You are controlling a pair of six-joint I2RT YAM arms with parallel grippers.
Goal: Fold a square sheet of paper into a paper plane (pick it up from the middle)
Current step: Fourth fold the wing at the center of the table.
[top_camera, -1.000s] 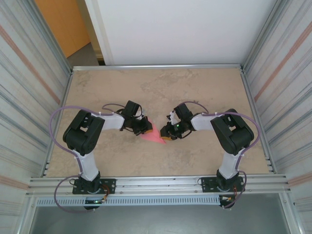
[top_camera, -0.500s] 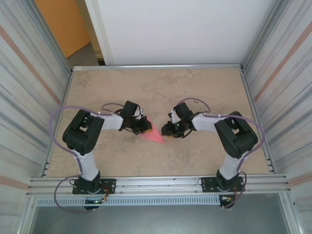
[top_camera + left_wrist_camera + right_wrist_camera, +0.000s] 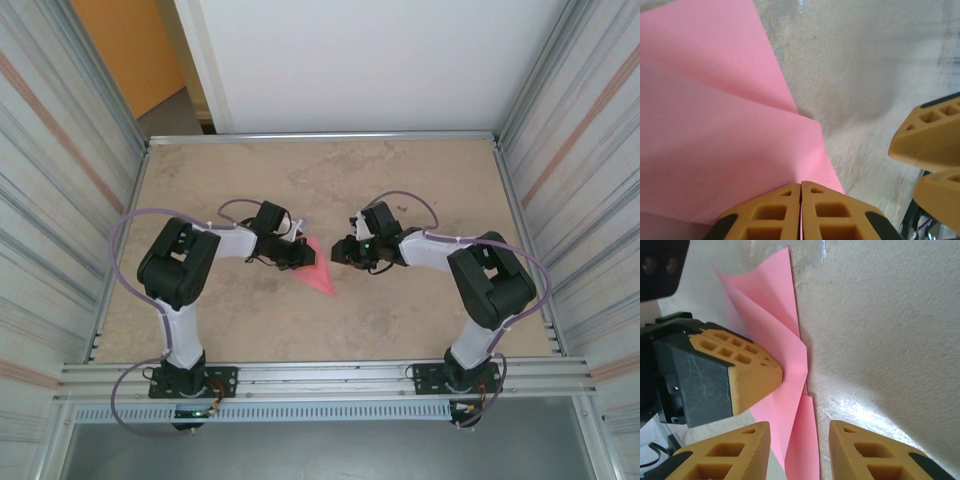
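L gripper (image 3: 296,256) is clamped tight on the paper (image 3: 318,272). In its wrist cam the orange pads (image 3: 770,215) meet w/ no gap, and the pink sheet fans out from the seam to the left. R gripper (image 3: 343,252) stands part-way apart, holding nothing. In its wrist cam the fingers (image 3: 875,455) sit apart w/ the paper's lower point reaching into the gap btwn them; can't tell if it touches. Table (image 3: 420,190) is beige & mottled and carries both arms. L arm (image 3: 175,270) reaches in from the left and R arm (image 3: 490,275) from the right. The grippers face each other near mid-table, close but apart. Paper sits btwn them on the L gripper's side, a creased pointed shape w/ its tip aimed near-right. At least two fold lines show, w/ layers overlapping. In the R wrist cam one L finger lies against the paper's left face.
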